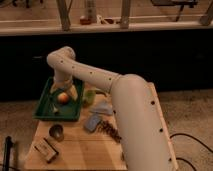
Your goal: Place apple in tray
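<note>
Standing nearest: a round olive-brown object point(56, 131) is seen on the table point(75, 150), well short of the gripper point(64, 94).
Tray point(47, 111): set directly under the gripper.
Apple point(63, 98): laid inside the tray, just beneath the gripper, between its jaws.
Gripper: held over the tray, jaws apart, nothing clamped.
Handling: the apple is judged light, firm, smooth, prone to rolling; best taken across its widest middle.

Dim, perhaps overhead-lit, gripper point(64, 91) over tray point(45, 111)

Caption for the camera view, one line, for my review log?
The gripper hangs at the apple inside the green tray.
</note>
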Robot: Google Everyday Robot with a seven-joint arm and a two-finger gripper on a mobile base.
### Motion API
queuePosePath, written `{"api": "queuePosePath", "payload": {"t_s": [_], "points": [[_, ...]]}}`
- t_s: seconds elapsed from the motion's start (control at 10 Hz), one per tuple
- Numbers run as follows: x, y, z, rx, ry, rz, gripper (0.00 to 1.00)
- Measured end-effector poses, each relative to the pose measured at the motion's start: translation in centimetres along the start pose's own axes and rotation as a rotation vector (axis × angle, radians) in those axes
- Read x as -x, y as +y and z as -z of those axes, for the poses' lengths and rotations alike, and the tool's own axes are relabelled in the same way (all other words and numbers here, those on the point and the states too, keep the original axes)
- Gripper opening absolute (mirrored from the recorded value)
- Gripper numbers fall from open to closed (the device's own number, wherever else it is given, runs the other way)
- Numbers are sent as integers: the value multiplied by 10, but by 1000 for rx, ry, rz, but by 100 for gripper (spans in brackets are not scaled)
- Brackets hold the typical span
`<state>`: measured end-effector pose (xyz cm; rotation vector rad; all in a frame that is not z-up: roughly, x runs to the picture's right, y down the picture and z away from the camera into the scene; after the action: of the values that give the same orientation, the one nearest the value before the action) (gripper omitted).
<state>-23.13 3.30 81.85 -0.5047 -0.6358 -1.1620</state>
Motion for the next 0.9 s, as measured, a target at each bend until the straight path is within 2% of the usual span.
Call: {"api": "queuePosePath", "payload": {"t_s": [0.9], "points": [[-3, 1, 3, 12, 6, -2, 80]]}}
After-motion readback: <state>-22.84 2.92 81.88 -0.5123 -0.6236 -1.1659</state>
